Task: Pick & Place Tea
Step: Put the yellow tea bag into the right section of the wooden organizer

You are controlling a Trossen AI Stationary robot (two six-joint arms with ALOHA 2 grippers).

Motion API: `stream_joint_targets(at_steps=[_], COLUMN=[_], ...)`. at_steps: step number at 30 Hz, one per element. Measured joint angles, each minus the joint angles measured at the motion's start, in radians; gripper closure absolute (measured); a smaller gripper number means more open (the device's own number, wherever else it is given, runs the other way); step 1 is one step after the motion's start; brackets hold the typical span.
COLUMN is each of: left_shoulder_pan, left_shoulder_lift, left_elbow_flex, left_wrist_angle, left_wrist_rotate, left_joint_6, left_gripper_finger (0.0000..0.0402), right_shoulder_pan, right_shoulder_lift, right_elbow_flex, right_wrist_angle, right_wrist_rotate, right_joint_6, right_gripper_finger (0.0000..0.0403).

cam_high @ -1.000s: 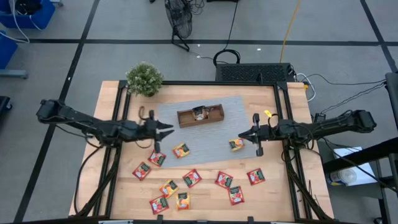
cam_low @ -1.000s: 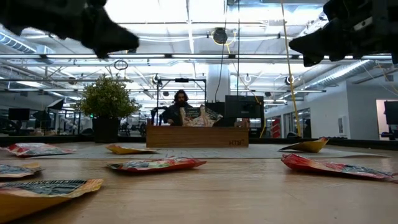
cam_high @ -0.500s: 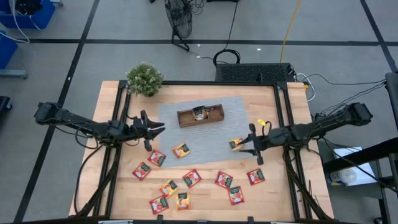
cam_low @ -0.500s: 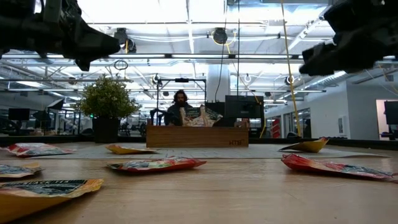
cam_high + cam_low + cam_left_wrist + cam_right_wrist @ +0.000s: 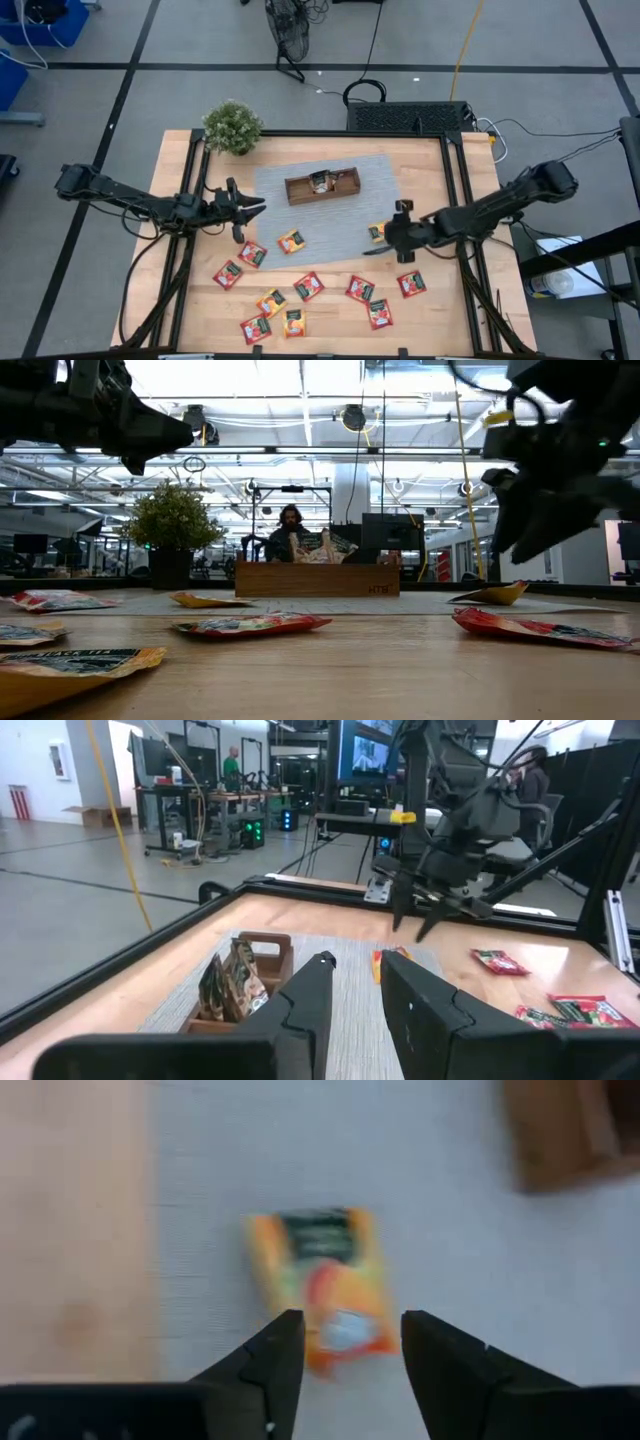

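Several tea packets, red (image 5: 308, 286) and orange-yellow (image 5: 291, 241), lie flat on the table's near half. Another orange packet (image 5: 378, 231) (image 5: 318, 1275) lies on the grey mat (image 5: 330, 215). My right gripper (image 5: 375, 245) (image 5: 345, 1345) hangs just above that packet, tilted down and open, a finger to either side of its near edge and touching nothing. My left gripper (image 5: 260, 207) (image 5: 355, 985) hovers level over the table's left part, open and empty. The wooden tray (image 5: 322, 187) on the mat holds a few packets (image 5: 228, 985).
A potted plant (image 5: 232, 127) stands at the far left corner. The low view shows red packets (image 5: 250, 625) in front and a person behind the tray, beyond the table. Bare wood lies to the right of the mat.
My right gripper has swung toward the table's near-left, sunk, tipped steeply downward over the orange packet on the mat, and opened. My left gripper has drawn back a little toward the left edge, then kept still. No packet has moved.
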Motion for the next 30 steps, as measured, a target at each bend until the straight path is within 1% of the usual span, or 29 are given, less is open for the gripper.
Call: stream_joint_targets(at_steps=[2,4,7,10,11,13,18,21,26,30], left_shoulder_pan=[0.0,0.0,0.0,0.0,0.0,0.0,0.0,0.0,0.0,0.0], left_shoulder_lift=[0.0,0.0,0.0,0.0,0.0,0.0,0.0,0.0,0.0,0.0], left_elbow_flex=[0.0,0.0,0.0,0.0,0.0,0.0,0.0,0.0,0.0,0.001], left_wrist_angle=[0.0,0.0,0.0,0.0,0.0,0.0,0.0,0.0,0.0,0.0], left_wrist_rotate=[0.0,0.0,0.0,0.0,0.001,0.001,0.002,0.002,0.002,0.003], left_joint_6=[0.0,0.0,0.0,0.0,0.0,0.0,0.0,0.0,0.0,0.0], left_gripper_finger=[0.0309,0.0309,0.0309,0.0309,0.0309,0.0309,0.0309,0.0309,0.0309,0.0309], right_shoulder_pan=[-0.028,-0.067,-0.137,-0.205,-0.223,-0.245,-0.261,-0.262,-0.262,-0.259], right_shoulder_lift=[0.02,0.03,0.056,0.096,0.11,0.137,0.154,0.139,0.104,0.083], right_elbow_flex=[0.019,0.021,0.021,0.021,0.021,0.021,0.021,0.021,0.021,0.021], right_wrist_angle=[-0.023,0.013,0.052,0.052,0.052,0.049,0.049,0.028,-0.011,0.019], right_wrist_rotate=[0.081,0.112,0.083,0.035,0.015,-0.018,-0.142,-0.242,-0.46,-0.644], right_joint_6=[-0.002,-0.036,-0.072,-0.096,-0.105,-0.111,-0.071,-0.014,0.106,0.18], right_gripper_finger=[0.0267,0.0286,0.0328,0.0383,0.0392,0.0394,0.0401,0.04,0.0402,0.0402])
